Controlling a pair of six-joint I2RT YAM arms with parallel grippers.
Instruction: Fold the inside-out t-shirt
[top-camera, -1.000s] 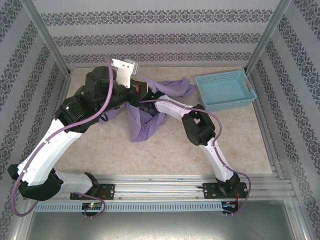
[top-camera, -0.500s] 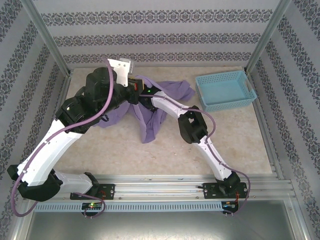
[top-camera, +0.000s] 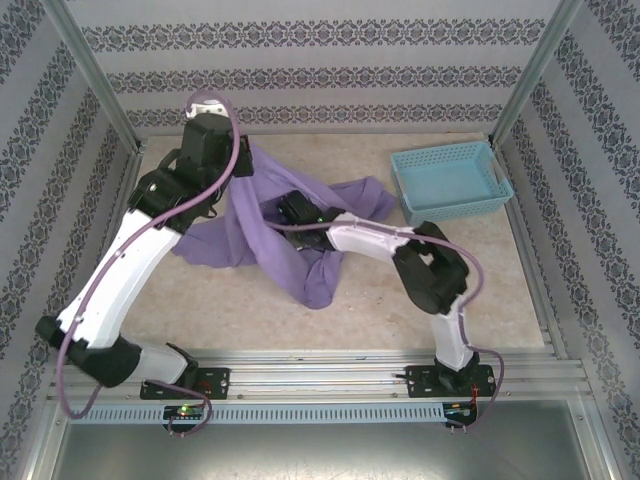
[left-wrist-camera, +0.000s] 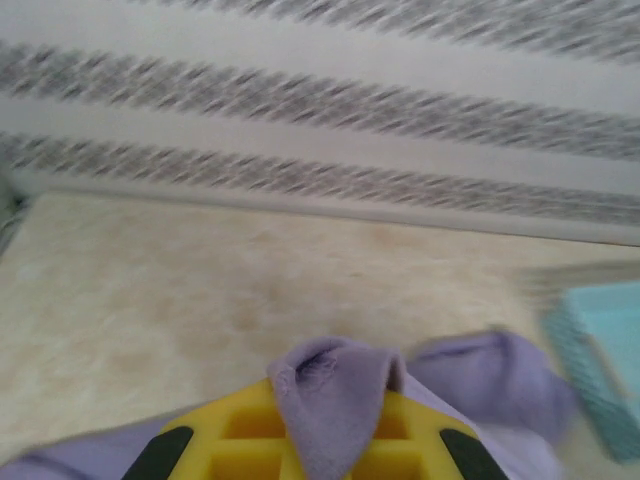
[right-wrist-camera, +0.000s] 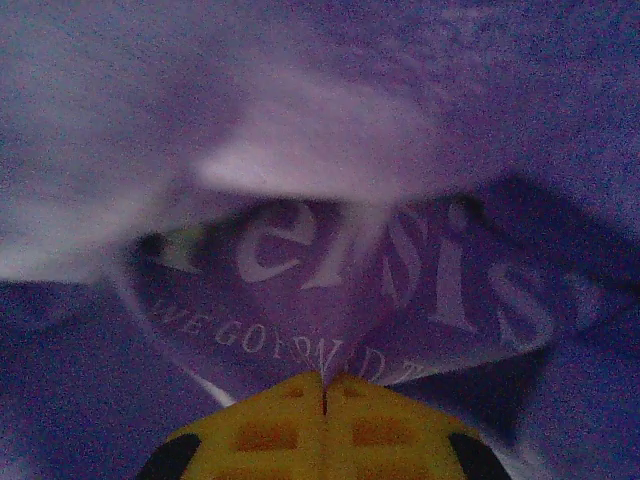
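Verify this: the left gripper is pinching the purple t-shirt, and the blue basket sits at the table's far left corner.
One detail is wrong: the blue basket sits at the table's far right corner, not the far left, as the top external view shows. The rest stands: the left gripper is pinching the purple t-shirt.

You're looking at a lab-style robot test cell: aluminium posts (top-camera: 97, 75) frame wallpaper-patterned panels (top-camera: 330, 60) around a marbled tabletop (top-camera: 230, 310), with a metal rail (top-camera: 320, 372) in front.
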